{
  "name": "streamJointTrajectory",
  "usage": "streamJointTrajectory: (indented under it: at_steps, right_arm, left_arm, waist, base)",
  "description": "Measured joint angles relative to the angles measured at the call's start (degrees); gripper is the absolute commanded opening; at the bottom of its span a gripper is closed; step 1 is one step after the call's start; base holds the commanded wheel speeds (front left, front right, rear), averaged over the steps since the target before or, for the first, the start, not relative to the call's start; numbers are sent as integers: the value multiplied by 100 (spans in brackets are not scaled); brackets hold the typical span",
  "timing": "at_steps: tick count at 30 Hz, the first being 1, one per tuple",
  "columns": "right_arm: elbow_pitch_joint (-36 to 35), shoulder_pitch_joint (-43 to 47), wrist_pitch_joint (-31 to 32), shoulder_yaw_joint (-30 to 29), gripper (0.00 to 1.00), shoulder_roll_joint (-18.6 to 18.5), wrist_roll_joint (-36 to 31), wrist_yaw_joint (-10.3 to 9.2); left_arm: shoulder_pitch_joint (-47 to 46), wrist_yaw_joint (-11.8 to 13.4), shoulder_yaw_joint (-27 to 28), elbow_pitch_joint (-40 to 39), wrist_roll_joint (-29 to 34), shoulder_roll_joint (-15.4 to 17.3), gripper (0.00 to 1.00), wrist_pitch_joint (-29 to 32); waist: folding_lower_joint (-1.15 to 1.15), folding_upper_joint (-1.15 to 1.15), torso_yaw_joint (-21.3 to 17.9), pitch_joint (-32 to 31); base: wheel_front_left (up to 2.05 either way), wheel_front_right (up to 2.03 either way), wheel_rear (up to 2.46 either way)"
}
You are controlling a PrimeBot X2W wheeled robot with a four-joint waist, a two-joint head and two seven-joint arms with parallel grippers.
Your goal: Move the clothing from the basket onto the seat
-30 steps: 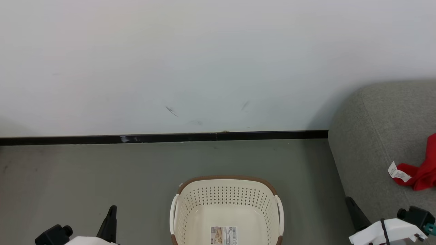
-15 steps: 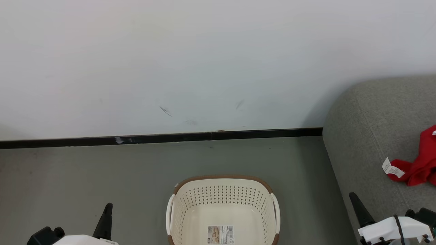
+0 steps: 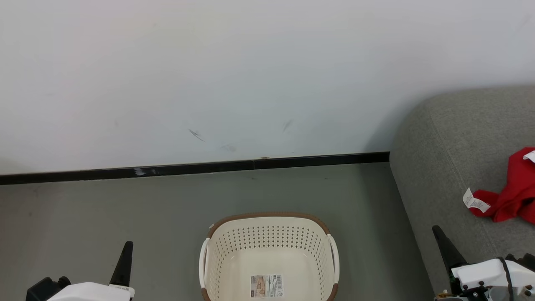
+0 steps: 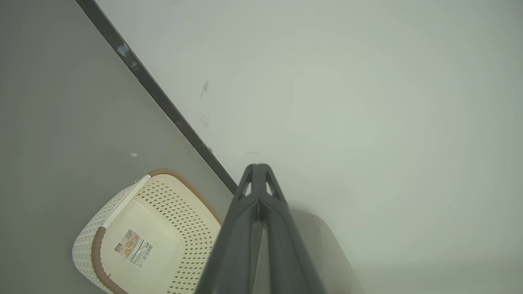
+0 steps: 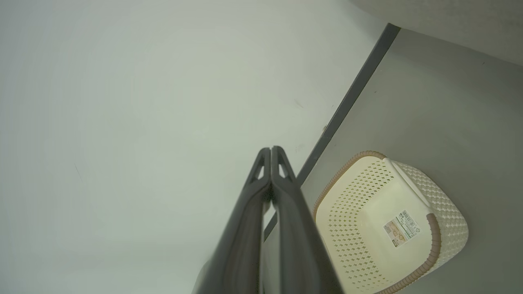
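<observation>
The red clothing (image 3: 512,196) lies crumpled on the grey seat (image 3: 451,159) at 4 o'clock in the head view. Its white care label (image 3: 474,200) sticks out toward 9 o'clock. The basket (image 3: 267,215) stands on the floor (image 3: 104,209) at 6 o'clock, well apart from the clothing and near the seat's end. A sticker (image 3: 266,285) shows on its bare bottom. The left pincer (image 3: 126,251) rises at 7 o'clock, beside the basket and not touching it. Its fingers are pressed together with nothing between them, as the left wrist view shows plainly. The right pincer (image 3: 442,240) rises at 5 o'clock in front of the seat's edge, likewise pressed together on nothing and apart from the clothing. A black skirting board (image 3: 209,167) runs from 9 to 3 o'clock along the white wall (image 3: 250,62) behind the basket.
</observation>
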Motion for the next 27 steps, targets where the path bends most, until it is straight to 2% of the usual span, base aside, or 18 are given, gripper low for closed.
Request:
streamJointTrajectory:
  at_steps: [27]
  right_arm:
    - [-298,-110,525,-360,0,60,2169,0]
  left_arm:
    - [-57,-266,615,-135,-1575,-165,0,566]
  waist:
    - [-5,0,-239,101]
  base:
    - [0,0,0]
